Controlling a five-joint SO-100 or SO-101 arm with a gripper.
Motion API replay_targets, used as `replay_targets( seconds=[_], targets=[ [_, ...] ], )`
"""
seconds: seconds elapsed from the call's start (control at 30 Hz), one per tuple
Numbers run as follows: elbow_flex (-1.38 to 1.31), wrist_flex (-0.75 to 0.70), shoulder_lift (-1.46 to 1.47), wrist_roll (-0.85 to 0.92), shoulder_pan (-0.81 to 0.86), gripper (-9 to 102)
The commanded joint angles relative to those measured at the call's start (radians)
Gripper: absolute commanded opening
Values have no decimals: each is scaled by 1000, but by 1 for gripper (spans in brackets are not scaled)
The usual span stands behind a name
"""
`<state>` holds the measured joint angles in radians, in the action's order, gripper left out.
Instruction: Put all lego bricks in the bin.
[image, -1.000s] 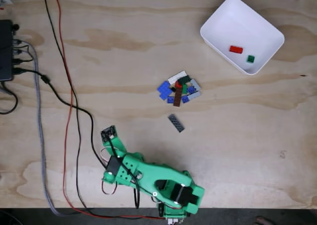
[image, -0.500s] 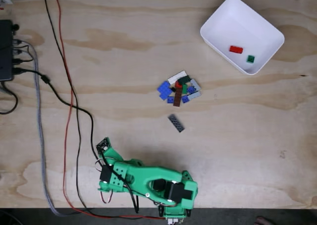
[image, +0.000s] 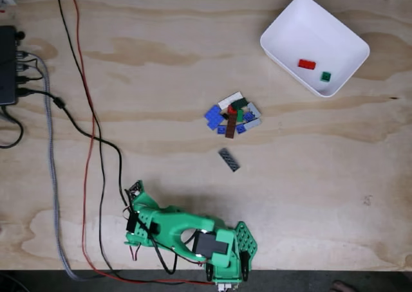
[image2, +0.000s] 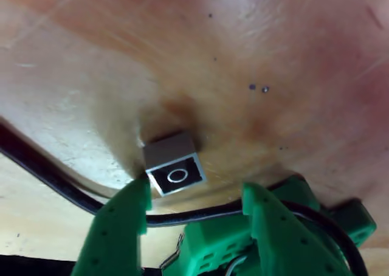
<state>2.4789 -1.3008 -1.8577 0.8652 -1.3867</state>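
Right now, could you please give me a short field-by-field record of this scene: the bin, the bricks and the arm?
bin: white tray, upper right of the fixed view
in bin: red brick and green brick
pile: mixed lego bricks at table centre, outside the bin
stray: grey plate, apart, just below the pile
arm: green arm folded at the bottom edge, far from the pile
gripper: jaws apart, holding nothing

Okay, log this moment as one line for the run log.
arm: folded at near table edge | gripper: open, empty | bin: red brick, green brick | pile: on table | grey plate: apart from pile
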Motion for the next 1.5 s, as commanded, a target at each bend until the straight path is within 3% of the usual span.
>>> replay_targets(
  seconds=[0.0,0.3,0.53,0.6,0.67,0.93,1.47],
  targets=[
    [-2,8,-2,-17,8,2],
    [-38,2,-52,-40,21,0],
    [-233,-69,-242,69,474,0],
    [-167,-83,-287,103,528,14],
    [-74,-74,-357,91,491,20],
    [-2,-193,-440,35,314,17],
    [-8,-95,-302,-44,160,18]
  ],
)
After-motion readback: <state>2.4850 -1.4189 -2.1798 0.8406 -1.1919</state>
